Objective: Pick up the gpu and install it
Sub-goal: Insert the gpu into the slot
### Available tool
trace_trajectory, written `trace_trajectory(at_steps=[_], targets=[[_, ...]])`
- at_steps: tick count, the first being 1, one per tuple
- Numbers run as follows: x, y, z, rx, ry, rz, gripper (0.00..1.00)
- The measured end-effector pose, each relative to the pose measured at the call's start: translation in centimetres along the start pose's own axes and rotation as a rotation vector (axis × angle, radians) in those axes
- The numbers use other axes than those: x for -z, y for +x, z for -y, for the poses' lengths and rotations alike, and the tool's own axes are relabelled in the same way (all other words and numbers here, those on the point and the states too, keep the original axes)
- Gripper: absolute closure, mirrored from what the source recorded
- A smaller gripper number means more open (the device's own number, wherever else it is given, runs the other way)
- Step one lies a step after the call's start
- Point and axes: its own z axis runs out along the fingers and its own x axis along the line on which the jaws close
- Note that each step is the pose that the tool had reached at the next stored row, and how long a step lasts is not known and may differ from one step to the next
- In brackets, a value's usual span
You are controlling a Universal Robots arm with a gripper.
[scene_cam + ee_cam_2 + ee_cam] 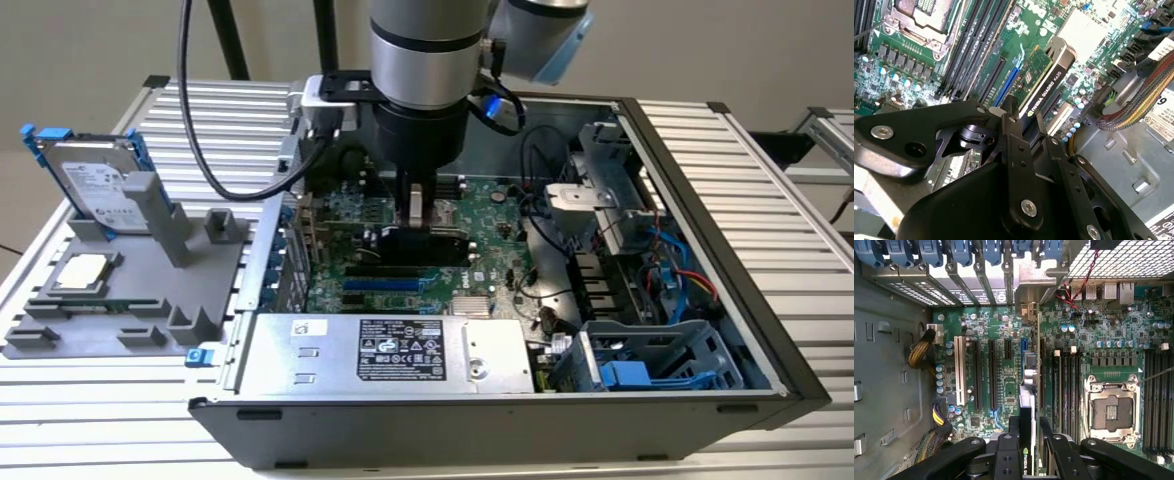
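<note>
The gpu [424,247] stands on edge inside the open computer case [694,200], low over the green motherboard [501,235] among the expansion slots. My gripper [419,212] reaches straight down and is shut on the card's top edge. In the second wrist view the gpu [1046,75] shows its black shroud and green board, pinched between the black fingers [1015,131]. In the first wrist view the gpu [1028,390] appears edge-on, in line with a slot, its silver bracket end toward the rear case openings, and my gripper [1029,427] straddles it. Whether it sits fully in the slot I cannot tell.
A silver hard drive with blue frame [94,180] and a square CPU chip [83,270] rest on a grey fixture at the exterior view's left. The power supply [400,350], drive cage [641,365] and cable bundles [654,270] crowd the case. The empty CPU socket [1111,410] lies beside the memory slots.
</note>
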Motion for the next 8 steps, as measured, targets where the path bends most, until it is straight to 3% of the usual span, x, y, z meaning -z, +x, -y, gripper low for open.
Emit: trace_trajectory(at_steps=[8], targets=[[-0.35, 0.4, -0.42, -0.003, 0.0001, -0.0001, 1.0]])
